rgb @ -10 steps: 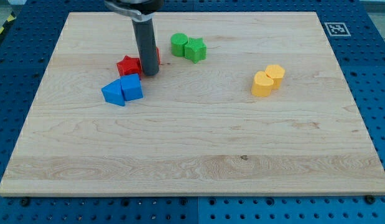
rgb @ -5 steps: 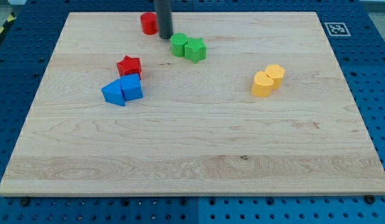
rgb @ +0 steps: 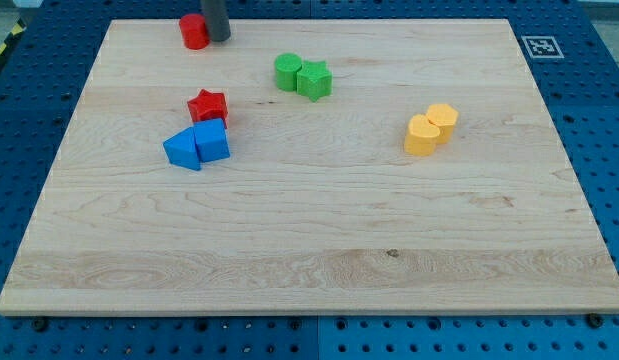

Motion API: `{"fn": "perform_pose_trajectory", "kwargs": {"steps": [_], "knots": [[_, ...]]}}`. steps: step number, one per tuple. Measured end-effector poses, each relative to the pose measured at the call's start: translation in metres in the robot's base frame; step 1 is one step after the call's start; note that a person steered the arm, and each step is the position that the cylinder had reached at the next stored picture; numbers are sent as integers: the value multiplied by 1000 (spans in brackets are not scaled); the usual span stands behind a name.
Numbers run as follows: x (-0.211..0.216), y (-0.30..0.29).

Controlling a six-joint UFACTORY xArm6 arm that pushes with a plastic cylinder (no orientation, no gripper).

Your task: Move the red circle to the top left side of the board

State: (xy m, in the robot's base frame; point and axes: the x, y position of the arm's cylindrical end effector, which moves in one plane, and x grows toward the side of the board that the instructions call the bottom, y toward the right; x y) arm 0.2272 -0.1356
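The red circle (rgb: 194,31) stands near the board's top edge, left of the middle. My tip (rgb: 218,38) is right beside it on its right, touching or nearly touching it. The rod rises out of the view's top. A red star (rgb: 207,106) lies lower down, just above a blue block pair.
Wooden board (rgb: 309,250) on a blue pegboard table. Blue triangle (rgb: 181,150) and blue cube-like block (rgb: 212,141) sit together left of centre. Green circle (rgb: 287,71) and green star (rgb: 314,79) sit together near the top. Two yellow blocks (rgb: 422,135) (rgb: 442,120) touch at right. A marker tag (rgb: 542,46) is at top right.
The red circle has been pushed from beside the red star up to the top edge, then leftward. My tip moved up and left with it.
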Motion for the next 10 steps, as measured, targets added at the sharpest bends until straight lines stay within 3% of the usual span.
{"fn": "perform_pose_trajectory", "kwargs": {"steps": [1, 4, 6, 7, 10], "knots": [[10, 7], [-15, -13], [23, 16], [18, 15], [-2, -56]]}}
